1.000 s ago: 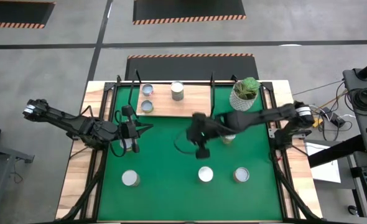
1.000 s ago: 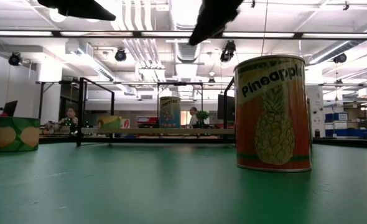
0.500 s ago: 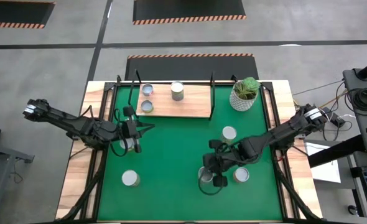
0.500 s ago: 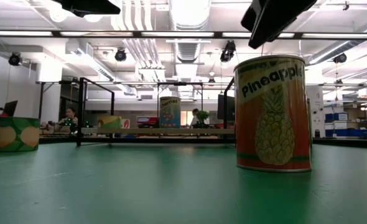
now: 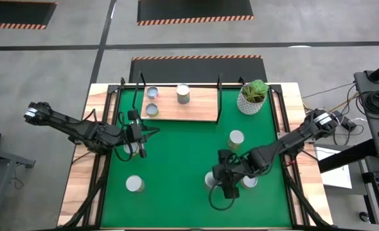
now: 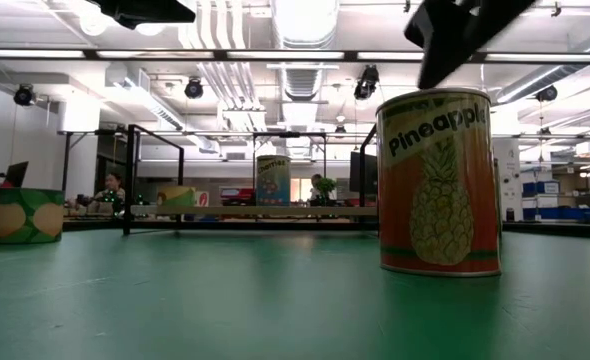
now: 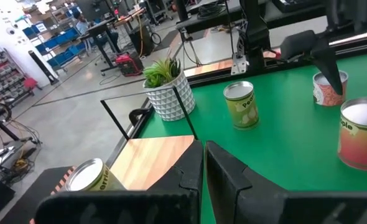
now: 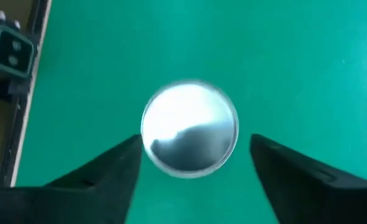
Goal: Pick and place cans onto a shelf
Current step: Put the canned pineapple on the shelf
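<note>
Right gripper (image 8: 193,165) hovers over a can (image 8: 190,128), fingers spread wide — descend off-centre and a fingertip clips the rim, tipping it — while the left gripper's (image 7: 204,163) fingers sit pressed together.

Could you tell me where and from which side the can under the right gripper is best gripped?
Probably from straight above, closing on opposite sides of its round wall just below the rim. The can stands upright on the green mat with its flat silver lid facing up. The right gripper already has its jaws open wider than the can, one on each side, with bare mat around it.
</note>
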Robot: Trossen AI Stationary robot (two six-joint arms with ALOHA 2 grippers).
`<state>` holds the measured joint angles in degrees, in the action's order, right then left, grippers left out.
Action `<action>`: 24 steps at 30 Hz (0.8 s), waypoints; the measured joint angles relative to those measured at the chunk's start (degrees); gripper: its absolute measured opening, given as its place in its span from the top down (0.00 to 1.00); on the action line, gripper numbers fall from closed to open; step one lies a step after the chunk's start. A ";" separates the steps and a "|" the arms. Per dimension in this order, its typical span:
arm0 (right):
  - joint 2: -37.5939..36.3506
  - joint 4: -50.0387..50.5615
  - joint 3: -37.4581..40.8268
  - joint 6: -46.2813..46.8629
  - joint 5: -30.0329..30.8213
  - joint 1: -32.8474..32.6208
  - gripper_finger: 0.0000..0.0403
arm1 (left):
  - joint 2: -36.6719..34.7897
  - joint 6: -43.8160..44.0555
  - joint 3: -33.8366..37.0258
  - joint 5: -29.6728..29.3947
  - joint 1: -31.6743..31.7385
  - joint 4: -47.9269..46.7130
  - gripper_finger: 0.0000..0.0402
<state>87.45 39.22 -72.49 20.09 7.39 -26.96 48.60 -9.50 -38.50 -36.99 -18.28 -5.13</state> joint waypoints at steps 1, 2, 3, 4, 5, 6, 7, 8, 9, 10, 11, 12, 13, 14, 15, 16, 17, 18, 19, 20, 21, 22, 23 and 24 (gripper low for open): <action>0.33 1.10 0.00 -0.01 0.12 -0.24 0.22 | -0.02 0.14 0.00 0.00 0.00 0.00 1.00; 0.65 2.26 0.00 -0.04 0.14 -0.36 0.18 | -0.02 0.19 0.00 -0.02 0.00 0.04 1.00; 0.91 3.21 0.00 -0.06 0.12 -0.58 0.15 | -0.02 0.31 0.00 -0.02 0.00 0.09 1.00; 1.34 4.10 0.02 -0.06 0.12 -0.74 0.12 | -0.02 0.40 0.00 -0.02 0.00 0.09 1.00; 1.76 4.98 0.02 -0.05 0.13 -0.81 0.09 | -0.02 0.40 0.00 -0.02 0.00 0.12 1.00; 2.10 5.80 0.04 0.15 0.13 -0.87 0.08 | -0.02 0.42 0.00 -0.04 0.00 0.20 1.00; 2.48 6.25 0.12 0.85 0.14 -0.92 0.08 | -0.02 0.42 0.00 -0.02 0.00 0.22 1.00; 2.86 6.36 0.25 1.70 0.12 -0.93 0.07 | -0.02 0.42 0.00 -0.04 0.00 0.41 1.00; 3.35 6.36 0.38 2.38 0.12 -0.92 0.07 | -0.02 0.42 0.00 -0.04 0.00 0.61 1.00; 3.85 6.29 0.51 2.65 0.14 -0.94 0.07 | -0.03 0.41 0.00 -0.04 0.00 0.61 1.00; 4.40 6.23 0.70 2.67 0.12 -0.94 0.07 | -0.04 0.41 0.00 -0.04 0.00 0.60 1.00; 5.09 6.09 0.88 2.67 0.12 -0.92 0.07 | -0.04 0.41 0.00 -0.06 0.00 0.59 1.00; 5.84 5.46 1.07 2.53 0.10 -0.93 0.07 | -0.04 0.41 0.00 -0.06 0.00 0.57 1.00; 6.60 4.23 1.25 1.97 0.01 -0.93 0.07 | -0.04 0.40 0.00 -0.07 0.00 0.59 1.00; 7.26 2.85 1.38 1.19 -0.36 -0.92 0.07 | -0.04 0.40 0.00 -0.05 0.00 0.59 1.00; 7.93 1.49 1.40 0.31 -0.88 -0.92 0.07 | -0.04 0.40 0.00 -0.07 0.00 0.59 1.00; 8.43 -0.18 1.40 -0.28 -1.72 -0.92 0.07 | -0.04 0.40 0.00 -0.07 0.00 0.57 1.00; 8.78 -1.73 1.38 -0.88 -2.46 -0.92 0.07 | -0.04 0.40 0.00 -0.07 0.00 0.57 1.00; 9.17 -2.77 1.28 -1.48 -2.79 -0.92 0.07 | -0.04 0.40 0.00 -0.07 0.00 0.57 1.00; 9.40 -3.72 1.20 -1.59 -2.89 -0.92 0.07 | -0.04 0.40 0.00 -0.07 0.00 0.59 1.00; 9.59 -4.54 1.18 -1.64 -2.87 -0.91 0.07 | -0.04 0.40 0.00 -0.07 0.00 0.59 1.00; 9.78 -5.08 1.14 -1.64 -2.87 -0.74 0.07 | -0.04 0.40 0.00 -0.07 0.00 0.64 1.00; 9.82 -5.46 1.11 -1.64 -2.77 -0.51 0.07 | -0.04 0.40 0.00 -0.07 0.00 0.72 1.00; 9.84 -5.91 1.11 -1.64 -2.47 -0.31 0.07 | -0.04 0.40 0.00 -0.07 0.00 0.89 1.00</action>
<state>97.30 33.31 -71.37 18.46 4.92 -27.26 48.56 -9.10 -38.50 -37.06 -18.28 -4.24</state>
